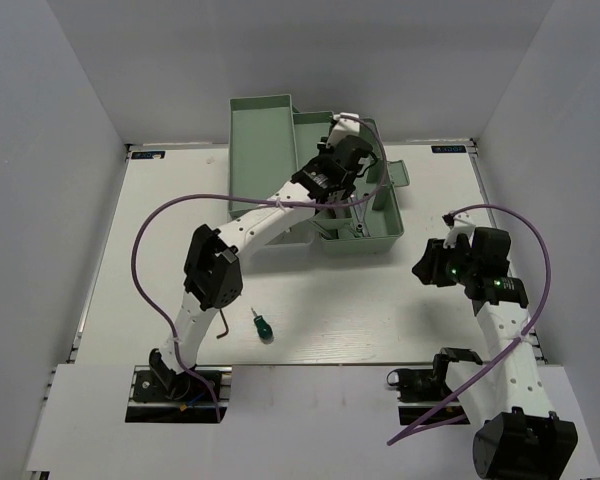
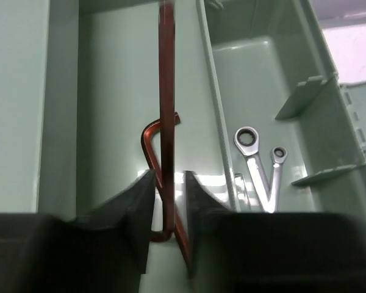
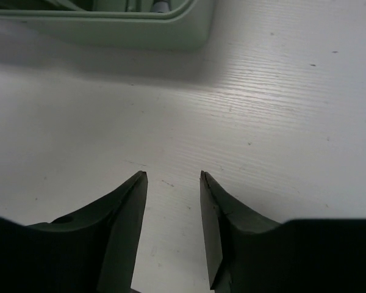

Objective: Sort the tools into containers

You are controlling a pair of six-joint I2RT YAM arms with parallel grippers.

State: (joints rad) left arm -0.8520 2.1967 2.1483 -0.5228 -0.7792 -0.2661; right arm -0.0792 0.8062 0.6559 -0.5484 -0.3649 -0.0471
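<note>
White table (image 1: 380, 325), pale green toolbox (image 1: 365, 246) at upper centre. Left gripper (image 2: 169, 183) opens with a reddish hex key (image 2: 166, 91) between its fingers; right gripper (image 3: 174, 183) hangs spread.

White wood-grain bench (image 1: 380, 310), seen from above. A pale green toolbox (image 1: 365, 243) stands at the far centre, with a matching green tray (image 1: 260, 140) adjoining its left side and reaching the far edge. A stubby green-handled screwdriver (image 1: 262, 325) lies near, left of centre. Just left of it, apart from it, a thin dark hex key (image 1: 223, 326) lies pointing near to far.
</note>
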